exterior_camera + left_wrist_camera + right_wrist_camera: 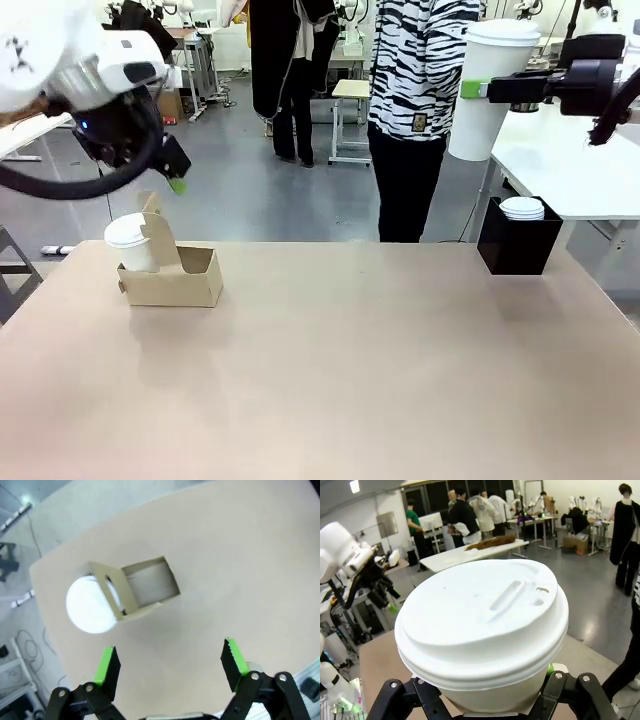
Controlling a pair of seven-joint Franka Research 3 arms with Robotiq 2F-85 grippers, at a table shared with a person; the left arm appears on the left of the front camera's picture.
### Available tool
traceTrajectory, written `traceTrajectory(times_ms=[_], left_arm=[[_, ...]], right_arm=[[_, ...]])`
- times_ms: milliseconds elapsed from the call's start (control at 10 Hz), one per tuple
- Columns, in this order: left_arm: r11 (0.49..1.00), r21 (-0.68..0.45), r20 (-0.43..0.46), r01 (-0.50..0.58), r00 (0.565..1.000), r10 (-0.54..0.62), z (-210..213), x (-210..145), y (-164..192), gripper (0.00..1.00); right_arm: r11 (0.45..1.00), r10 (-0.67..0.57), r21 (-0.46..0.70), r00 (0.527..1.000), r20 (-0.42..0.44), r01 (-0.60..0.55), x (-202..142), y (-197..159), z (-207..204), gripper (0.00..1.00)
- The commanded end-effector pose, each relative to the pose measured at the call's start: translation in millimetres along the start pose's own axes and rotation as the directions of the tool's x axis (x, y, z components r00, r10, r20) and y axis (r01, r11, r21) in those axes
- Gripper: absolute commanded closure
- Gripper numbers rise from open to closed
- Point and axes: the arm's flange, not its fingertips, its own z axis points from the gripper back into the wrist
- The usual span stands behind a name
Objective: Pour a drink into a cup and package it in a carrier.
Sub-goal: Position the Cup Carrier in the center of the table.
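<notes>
Right claw (480, 90) clamps a lidded white cup (480, 130) at upper right; we see it upright, long axis vertical, lid up, above the surface (380, 360). Left claw (170, 662) gapes wide, empty, over the carrier (185, 285) at mid left, handle tab up, second cup (130, 243) upright in its left pocket.

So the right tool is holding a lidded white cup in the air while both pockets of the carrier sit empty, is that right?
Not quite: one carrier pocket holds a lidded cup, as the left wrist view shows; the other is empty. The right tool does hold another lidded white cup in the air.
</notes>
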Motion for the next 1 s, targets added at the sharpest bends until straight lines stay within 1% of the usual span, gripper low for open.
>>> traceTrajectory(times_ms=[0, 100, 400, 500, 900], left_arm=[[0.997, 0.027, -0.020, -0.078, 0.997, 0.078, -15, 27, 14, 0.00], [0.992, 0.083, 0.004, -0.100, 0.995, 0.100, -24, 38, 25, 0.00], [0.985, 0.073, -0.031, -0.155, 0.987, 0.157, -60, 53, 45, 0.00], [0.982, 0.064, -0.046, -0.178, 0.982, 0.181, -70, 53, 50, 0.00], [0.962, 0.114, -0.093, -0.248, 0.961, 0.259, -97, 45, 62, 0.00]], right_arm=[[1.000, 0.014, 0.003, 1.000, 0.004, -0.014, 3, -1, -2, 0.19], [1.000, 0.014, 0.003, 1.000, 0.004, -0.014, 3, -1, -2, 0.19], [1.000, 0.014, 0.003, 1.000, 0.004, -0.014, 3, -1, -2, 0.19], [1.000, 0.014, 0.003, 1.000, 0.004, -0.014, 3, -1, -2, 0.19], [1.000, 0.014, 0.003, 1.000, 0.004, -0.014, 3, -1, -2, 0.19]])
